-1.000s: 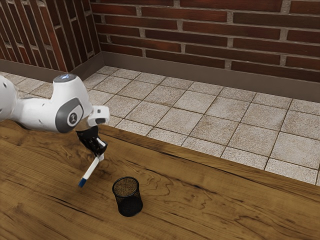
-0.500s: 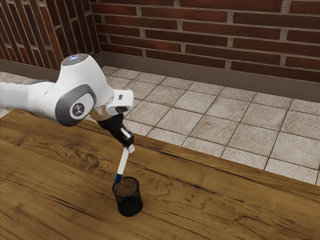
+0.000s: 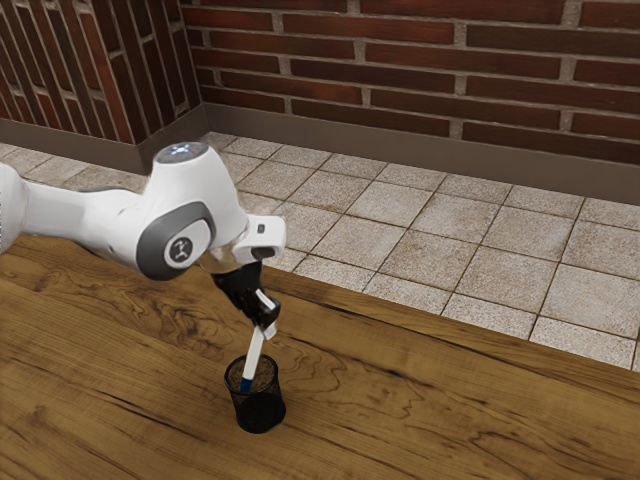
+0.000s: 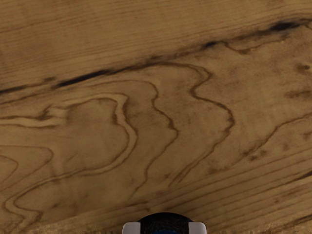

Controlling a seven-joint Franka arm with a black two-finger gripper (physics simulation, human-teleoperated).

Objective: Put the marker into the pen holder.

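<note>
In the exterior view, the tool is closed on the marker near its upper end, above the pen holder, which stands upright on the desk. The marker points down from the tool with its blue end lowest, its long axis tilted so that this end lies farther toward the exterior view's left than the gripped end. That blue end appears just inside the mouth, nearer the rim on the exterior view's left than the opposite side; whether it touches the mesh I cannot tell. The coming move likely turns on this: mostly downward, perhaps with a slight tilt toward upright, before letting go. Lowered along its present slant, the marker could catch the wall or drag the holder. In the wrist view, the fingertips stand on opposite sides of a bit of blue, with the holder's dark mouth beyond, so the marker's lower end seems lined up with the opening.
</note>
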